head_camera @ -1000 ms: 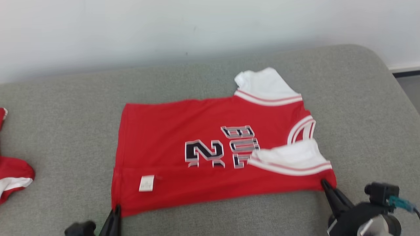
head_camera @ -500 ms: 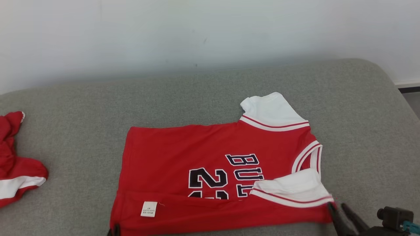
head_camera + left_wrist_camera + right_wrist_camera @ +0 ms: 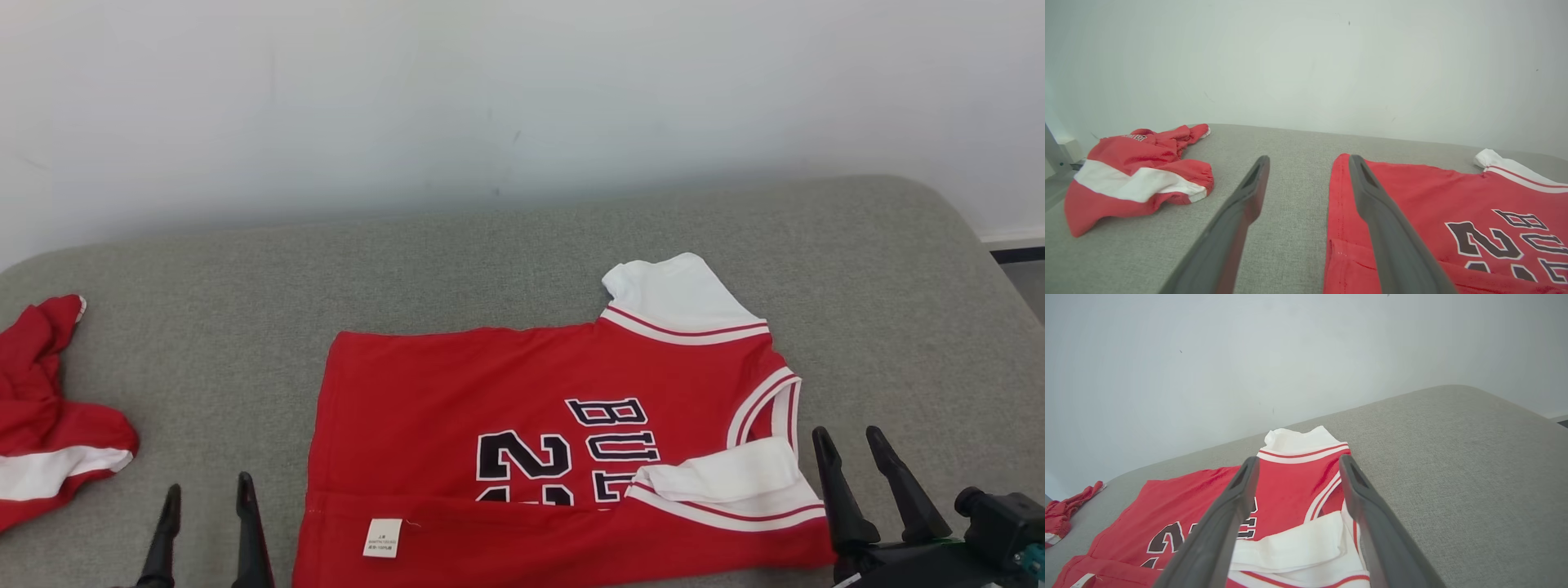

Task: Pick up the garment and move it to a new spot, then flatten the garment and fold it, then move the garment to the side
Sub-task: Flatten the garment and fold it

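The garment [image 3: 506,392], a red jersey with white sleeves and dark lettering, lies flat on the grey cushion [image 3: 522,261]. Its near edge is folded over, showing a white label [image 3: 383,536], and one white sleeve [image 3: 722,478] lies across the front. My left gripper [image 3: 207,486] is open, empty, and just left of the garment's near left corner. In the left wrist view, the left gripper [image 3: 1308,159] has its right finger over the red hem [image 3: 1337,196]. My right gripper [image 3: 847,434] stands open and empty beside the near right corner; its wrist view [image 3: 1299,459] looks over the garment [image 3: 1180,498].
A second red and white garment [image 3: 49,441] lies crumpled at the cushion's left end, also in the left wrist view [image 3: 1139,175]. A white wall [image 3: 522,98] runs behind the cushion. The cushion's rounded right end [image 3: 971,237] drops toward the floor.
Both grippers have opened and let go of the garment's near corners, which now lie on the cushion. The head camera has tilted, shifting the whole picture downward.
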`<state>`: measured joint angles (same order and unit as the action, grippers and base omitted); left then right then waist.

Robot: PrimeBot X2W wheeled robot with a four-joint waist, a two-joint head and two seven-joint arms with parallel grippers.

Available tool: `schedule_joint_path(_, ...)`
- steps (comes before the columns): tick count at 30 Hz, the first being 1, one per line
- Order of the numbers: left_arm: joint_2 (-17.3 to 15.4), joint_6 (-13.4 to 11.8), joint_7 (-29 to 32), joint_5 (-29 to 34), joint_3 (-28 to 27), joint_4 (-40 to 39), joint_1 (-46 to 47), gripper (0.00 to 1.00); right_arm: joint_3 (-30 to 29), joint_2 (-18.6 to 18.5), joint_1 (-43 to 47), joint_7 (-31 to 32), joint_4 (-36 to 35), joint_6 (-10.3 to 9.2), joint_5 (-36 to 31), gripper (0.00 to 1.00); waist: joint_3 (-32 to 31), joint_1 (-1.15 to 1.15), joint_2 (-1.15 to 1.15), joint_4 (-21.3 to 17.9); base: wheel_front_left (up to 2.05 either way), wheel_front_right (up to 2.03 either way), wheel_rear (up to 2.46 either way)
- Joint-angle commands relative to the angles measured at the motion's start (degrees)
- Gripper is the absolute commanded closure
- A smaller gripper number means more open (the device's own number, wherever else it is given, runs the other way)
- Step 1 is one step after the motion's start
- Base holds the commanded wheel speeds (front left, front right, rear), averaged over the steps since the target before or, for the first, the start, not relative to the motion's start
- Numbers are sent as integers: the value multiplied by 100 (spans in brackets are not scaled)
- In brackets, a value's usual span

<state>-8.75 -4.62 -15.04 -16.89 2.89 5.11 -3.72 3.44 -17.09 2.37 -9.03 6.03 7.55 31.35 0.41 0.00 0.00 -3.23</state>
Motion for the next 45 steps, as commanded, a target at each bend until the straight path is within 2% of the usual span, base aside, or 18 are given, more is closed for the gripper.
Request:
schedule_joint_path(1, 5, -44, -18, 169, -83, -86, -120, 0, 3, 45, -8, -119, -39, -14, -163, 0, -24, 0, 0, 33, 0, 0, 0)
schedule_joint_path(5, -38, -77, -18, 600, -279, -344, -125, 0, -52, 167, 23, -367, -62, -14, -590, 0, -58, 0, 0, 84, 0, 0, 0)
schedule_joint_path(9, -163, 127, -19, 892, -266, -510, -220, 0, -145, 335, 88, -499, -38, -14, -873, 0, -85, 0, 0, 127, 0, 0, 0)
schedule_joint_path(16, -232, 510, -18, 961, -300, -371, -442, 0, -251, 522, 190, -587, -14, -14, -1273, 0, -127, 0, 0, 140, 0, 0, 0)
schedule_joint_path(23, -131, 580, -20, 1005, -307, -206, -575, 0, -286, 630, 275, -611, 55, -14, -1454, 0, -154, 0, 0, 166, 0, 0, 0)
schedule_joint_path(28, -44, 642, -19, 887, -386, -104, -343, 0, -268, 675, 175, -614, 127, -14, -1512, 0, -108, 0, 0, 151, 0, 0, 0)
schedule_joint_path(30, -62, 691, -20, 816, -446, -23, -188, 0, -115, 590, -63, -565, 157, -14, -1500, 0, -51, 0, 0, 64, 0, 0, 0)
schedule_joint_path(36, -388, 930, 59, 661, -470, 362, 735, 0, 218, 239, -1217, -37, 605, -14, -1277, 0, 367, 0, 0, -229, 0, 0, 0)
schedule_joint_path(42, -810, 1164, 567, 262, -243, 841, 2132, 0, 513, 7, -2788, 405, 1485, -14, -1049, 0, 1028, 0, 0, -454, 0, 0, 0)
schedule_joint_path(45, -1058, 1202, 845, 24, 2, 1104, 2823, 0, 677, -46, -3534, 501, 2059, -14, -955, 0, 1344, 0, 0, -527, 0, 0, 0)
